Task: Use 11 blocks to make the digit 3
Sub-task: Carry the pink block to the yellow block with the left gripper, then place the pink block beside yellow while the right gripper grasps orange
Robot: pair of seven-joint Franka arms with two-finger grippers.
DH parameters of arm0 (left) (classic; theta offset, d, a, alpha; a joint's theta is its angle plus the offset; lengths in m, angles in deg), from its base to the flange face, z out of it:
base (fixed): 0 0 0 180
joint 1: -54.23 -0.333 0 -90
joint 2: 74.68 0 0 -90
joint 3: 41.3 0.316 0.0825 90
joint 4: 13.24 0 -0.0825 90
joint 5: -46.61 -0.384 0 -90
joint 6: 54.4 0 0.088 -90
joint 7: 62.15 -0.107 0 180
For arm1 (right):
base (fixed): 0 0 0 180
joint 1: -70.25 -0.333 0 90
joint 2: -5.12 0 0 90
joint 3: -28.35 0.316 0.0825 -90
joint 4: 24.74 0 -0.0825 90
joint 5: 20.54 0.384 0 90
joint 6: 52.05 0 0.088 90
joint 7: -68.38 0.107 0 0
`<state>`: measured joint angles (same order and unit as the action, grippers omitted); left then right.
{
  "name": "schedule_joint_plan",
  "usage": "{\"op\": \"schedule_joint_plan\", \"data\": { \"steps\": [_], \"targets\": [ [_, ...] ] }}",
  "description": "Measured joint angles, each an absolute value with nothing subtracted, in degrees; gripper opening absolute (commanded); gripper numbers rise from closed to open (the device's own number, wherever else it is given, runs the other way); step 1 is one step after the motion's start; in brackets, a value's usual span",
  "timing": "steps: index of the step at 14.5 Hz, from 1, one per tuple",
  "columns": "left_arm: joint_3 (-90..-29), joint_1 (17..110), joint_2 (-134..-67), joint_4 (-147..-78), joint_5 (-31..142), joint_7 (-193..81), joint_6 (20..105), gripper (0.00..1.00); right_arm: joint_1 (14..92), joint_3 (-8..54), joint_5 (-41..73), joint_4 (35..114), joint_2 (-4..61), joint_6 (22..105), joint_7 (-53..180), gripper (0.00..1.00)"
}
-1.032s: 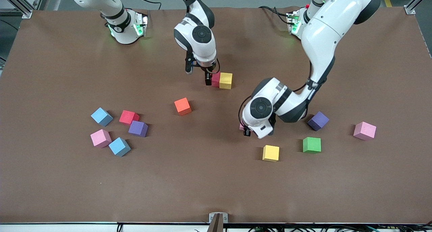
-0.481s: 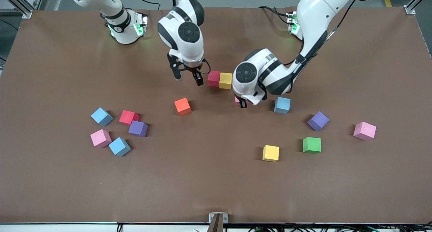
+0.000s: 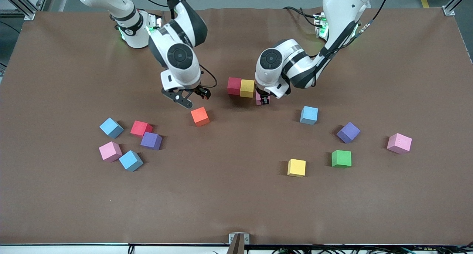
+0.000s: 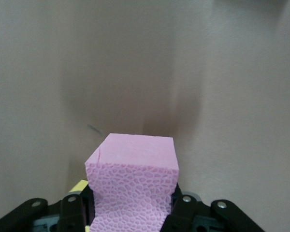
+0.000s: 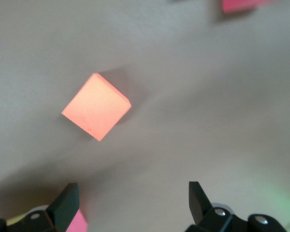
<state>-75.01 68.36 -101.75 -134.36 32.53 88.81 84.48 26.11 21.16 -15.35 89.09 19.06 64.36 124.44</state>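
Note:
A red block [image 3: 234, 85] and a yellow block [image 3: 247, 88] sit touching, side by side, near the table's middle. My left gripper [image 3: 262, 98] is shut on a pink block [image 4: 133, 169], held low right beside the yellow block [image 4: 79, 185], on its side nearer the left arm's end. My right gripper [image 3: 194, 98] hangs open and empty well above the table, close to the orange block [image 3: 200, 116], which lies ahead of its fingers [image 5: 70, 193]. In the right wrist view the orange block [image 5: 96, 106] lies tilted to the jaws.
Toward the left arm's end lie a light blue block [image 3: 309, 115], purple [image 3: 348, 132], pink [image 3: 399, 143], green [image 3: 341, 158] and yellow [image 3: 296, 167]. Toward the right arm's end cluster light blue [image 3: 111, 127], red [image 3: 140, 128], purple [image 3: 150, 140], pink [image 3: 110, 151] and light blue [image 3: 130, 160].
My left gripper has carried the pink block from near the purple and green blocks to beside the yellow one. My right gripper left the red block and moved over toward the orange block.

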Motion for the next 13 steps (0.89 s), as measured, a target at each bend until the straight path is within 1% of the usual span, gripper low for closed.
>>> {"op": "schedule_joint_plan", "data": {
  "steps": [4, 8, 13],
  "targets": [
    [-75.15, 68.43, -101.73, -135.84, 32.53, 88.86, 86.82, 0.29, 28.14, 21.18, -15.35, 87.01, 20.07, 67.06, 111.45, 1.00],
    [-75.26, 68.78, -101.73, -136.91, 32.53, 88.86, 87.71, 0.29, 29.03, 21.21, -15.32, 86.67, 23.31, 74.52, 89.38, 1.00],
    [-75.35, 69.38, -101.67, -138.02, 32.53, 88.86, 88.08, 0.29, 28.96, 21.79, -15.32, 86.63, 28.22, 81.31, 77.31, 1.00]
  ]
}}
